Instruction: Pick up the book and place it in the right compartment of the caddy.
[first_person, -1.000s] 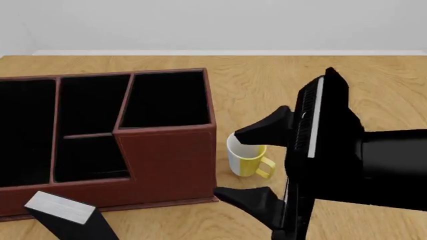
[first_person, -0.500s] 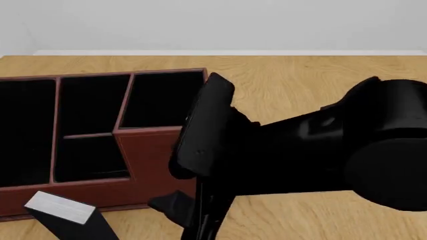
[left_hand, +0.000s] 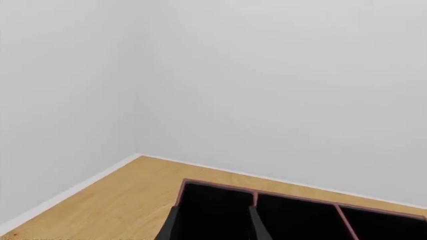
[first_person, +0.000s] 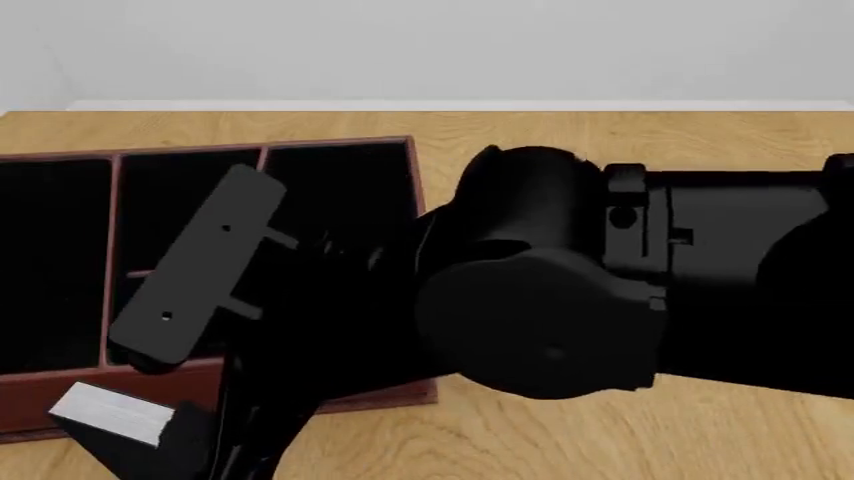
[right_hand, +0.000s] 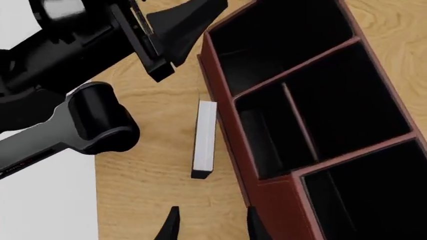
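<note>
**Your right arm sweeps left across the caddy**

Your right arm (first_person: 627, 290) now reaches much farther left than a second ago. Then it stood to the right of the caddy (first_person: 80, 395), beside the mug; half a second ago it crossed the caddy's right end. Now its bulk covers the front edge of the right compartment (first_person: 350, 185) and most of that tall front wall, and the mug is hidden behind it. The right gripper (right_hand: 208, 225) has swung round to point down at the book (right_hand: 204, 138), which lies on the table just beside the caddy's front wall, fingers spread with nothing between them.
</note>
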